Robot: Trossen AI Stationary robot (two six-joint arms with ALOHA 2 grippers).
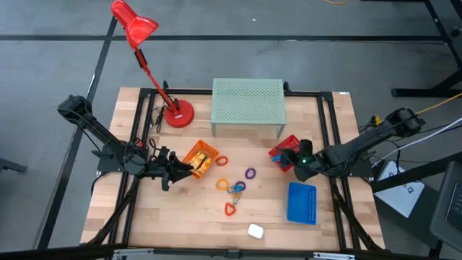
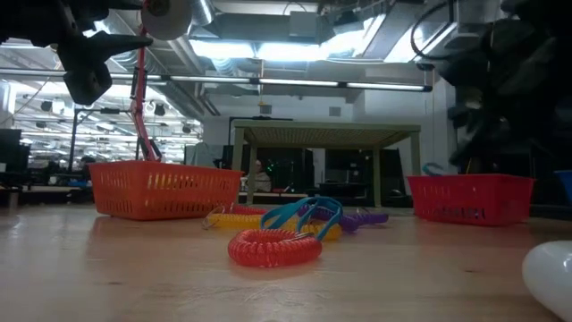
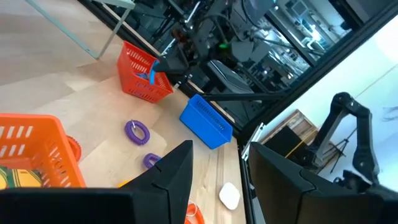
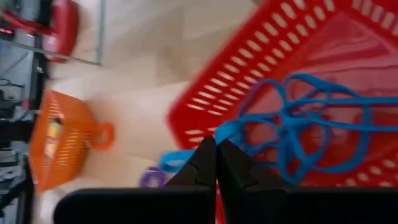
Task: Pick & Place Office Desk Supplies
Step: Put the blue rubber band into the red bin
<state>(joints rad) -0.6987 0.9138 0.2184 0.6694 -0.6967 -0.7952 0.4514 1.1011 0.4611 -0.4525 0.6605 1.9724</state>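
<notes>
Left gripper (image 1: 173, 173) hovers with jaws parted, empty, just beside the orange basket (image 1: 200, 159) mid-worktop. Coloured loops (image 1: 232, 188) lie centrally. Right gripper (image 1: 297, 162) — jaws closed — hangs over the red basket (image 1: 283, 152) holding blue loops (image 4: 305, 124).

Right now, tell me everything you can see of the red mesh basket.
The red mesh basket is a small rectangular tray of red wire-like mesh, standing upright on the wooden table, right of centre, in front of the pale green riser. Thin blue loops lie tangled inside it, one trailing over its rim. The right gripper, fingers shut, is at its near edge.
</notes>
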